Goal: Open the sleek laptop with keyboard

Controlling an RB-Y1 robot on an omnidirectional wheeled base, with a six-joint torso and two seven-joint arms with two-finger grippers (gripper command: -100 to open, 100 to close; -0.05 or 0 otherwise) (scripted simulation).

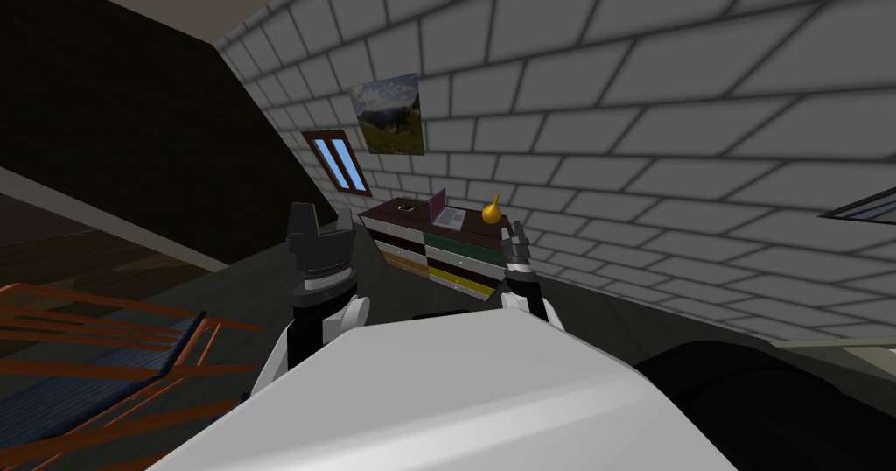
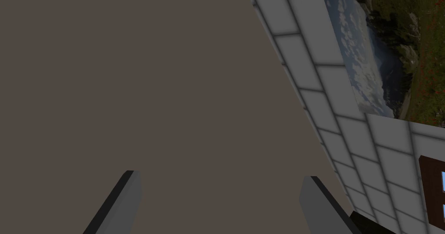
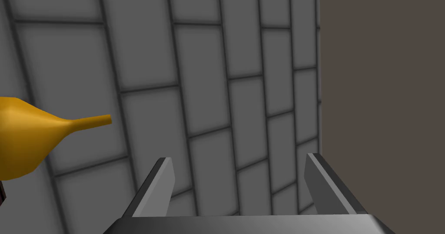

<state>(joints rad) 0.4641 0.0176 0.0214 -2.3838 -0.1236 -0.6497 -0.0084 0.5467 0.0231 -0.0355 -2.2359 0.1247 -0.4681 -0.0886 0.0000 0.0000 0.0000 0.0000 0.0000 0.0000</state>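
The right hand [image 1: 514, 232] is raised in front of the robot with its two fingers [image 3: 158, 188] standing wide apart and nothing between them, so it is open and holds nothing. The left hand [image 1: 322, 229] is raised beside it at about the same height, and its fingers are spread and empty too. The laptop [image 1: 446, 210] lies well ahead of both hands, out of their reach and untouched. From the head camera it appears in the gap between them, somewhat nearer the right hand's side. Its purple lid stands up from a light grey base. It rests on the dark brown top of a chest of drawers [image 1: 437, 260] whose drawer fronts are white, green, yellow and brown. Just beside the laptop, on the right hand's side, a yellow vase [image 1: 492, 212] with a thin neck stands on the same top, almost straight ahead of the right hand and off to one side of its fingers. On the laptop's other side, toward the left hand, sits a small dark object [image 1: 405, 204], too small to make out. The chest backs onto a grey tiled wall [image 1: 665, 98]. Higher on that wall, above the space between the hands, hangs a landscape picture [image 1: 389, 114], and above the left hand is a brown-framed window [image 1: 337, 164]. Out to the left hand's side and nearer the robot stands an orange frame with blue slats [image 1: 105, 352].
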